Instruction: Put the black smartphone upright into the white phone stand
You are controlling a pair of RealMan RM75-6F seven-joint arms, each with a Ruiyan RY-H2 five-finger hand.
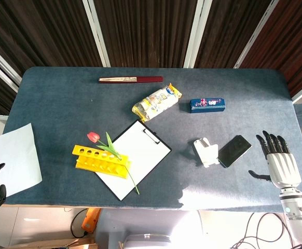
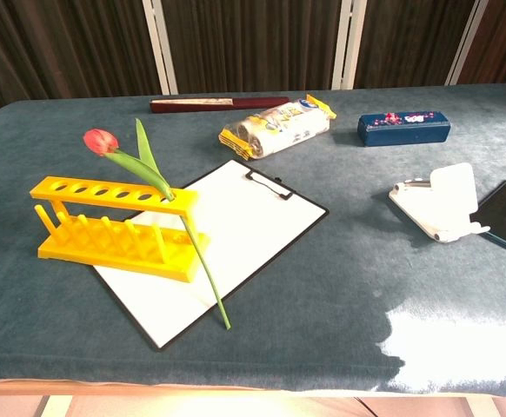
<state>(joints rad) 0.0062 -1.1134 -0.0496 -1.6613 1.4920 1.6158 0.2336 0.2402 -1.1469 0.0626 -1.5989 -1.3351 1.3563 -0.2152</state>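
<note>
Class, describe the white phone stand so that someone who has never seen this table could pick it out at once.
Start at the blue-grey table and go to its near right part, towards the right hand. There the phone stand sits just left of the flat black phone. It is the only small white plastic piece with a raised back plate; the clipboard is far larger and flat.

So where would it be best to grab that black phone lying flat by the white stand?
Probably across the black smartphone's long edges, coming down from above with the right hand, which hovers open just beside it. It lies flat on the table, so only the thin sides offer purchase; the white phone stand crowds its other end.
</note>
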